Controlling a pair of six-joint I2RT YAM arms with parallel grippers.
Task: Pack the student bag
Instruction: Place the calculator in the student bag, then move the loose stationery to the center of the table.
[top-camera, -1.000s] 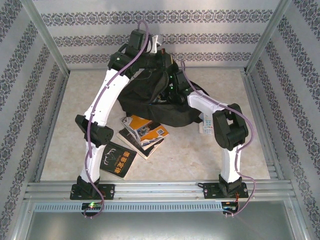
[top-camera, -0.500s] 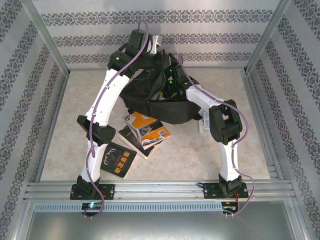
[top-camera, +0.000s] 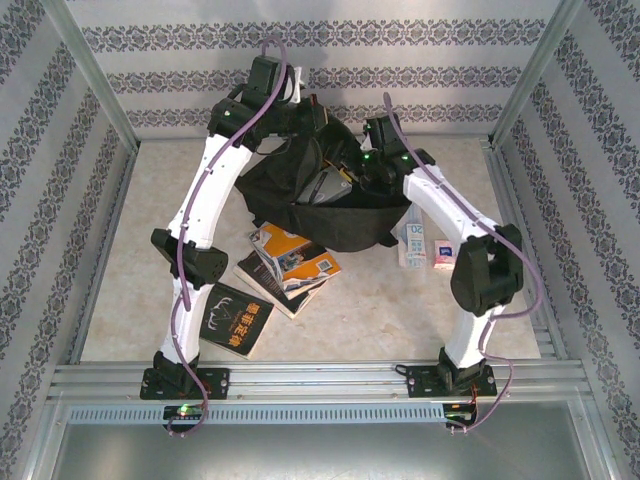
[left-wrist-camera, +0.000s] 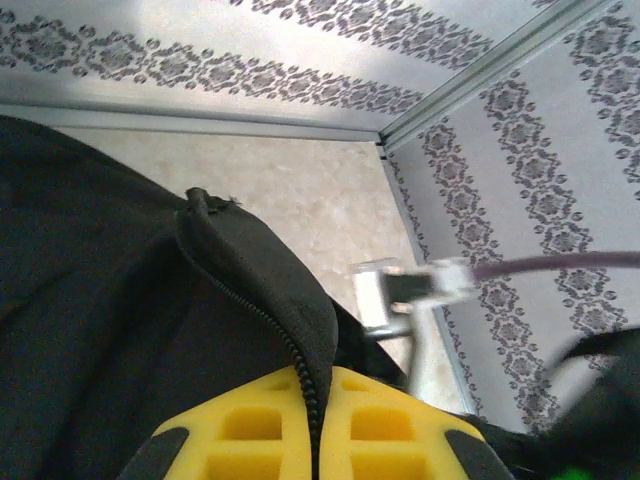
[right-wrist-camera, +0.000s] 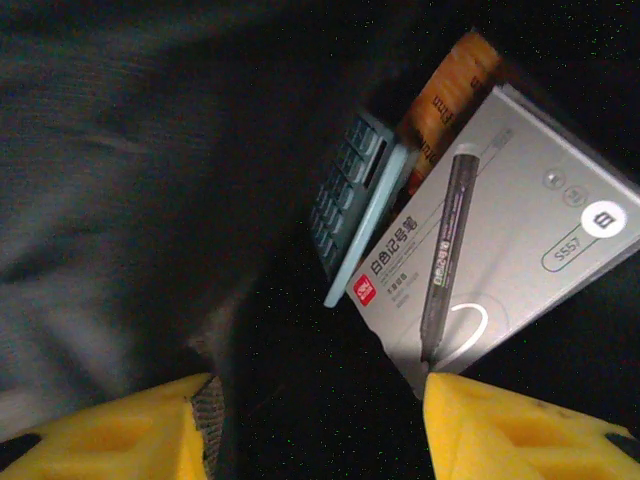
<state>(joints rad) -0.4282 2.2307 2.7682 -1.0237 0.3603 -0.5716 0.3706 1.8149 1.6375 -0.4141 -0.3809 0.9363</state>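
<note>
- One student bag (top-camera: 340, 228), black soft fabric, stands slumped at the far middle of the surface (top-camera: 380, 300), between the two arms, with its top mouth gaping.
- Fabric is matt and creased; a zip track runs along the raised rim of the opening.
- Left claw (left-wrist-camera: 312, 385) is clamped tight on that zip rim, its yellow fingers (left-wrist-camera: 250, 430) pressed together with the fabric edge between them, holding the rim up.
- Right claw (right-wrist-camera: 315, 390) is above the bag's mouth, its fingers parted, nothing between them.
- Inside the bag lie a grey pen box (right-wrist-camera: 500, 230), printed with a marker, what appears to be a teal calculator (right-wrist-camera: 350, 200) on edge beside it, and an orange-covered book (right-wrist-camera: 450, 95) behind; the interior is dark.
- Loose books (top-camera: 290, 262) lie stacked just in front of the bag; a black-covered book (top-camera: 228, 318) lies nearer the left arm's base.
- Two white packs (top-camera: 415, 243) lie beside the bag's right side.
</note>
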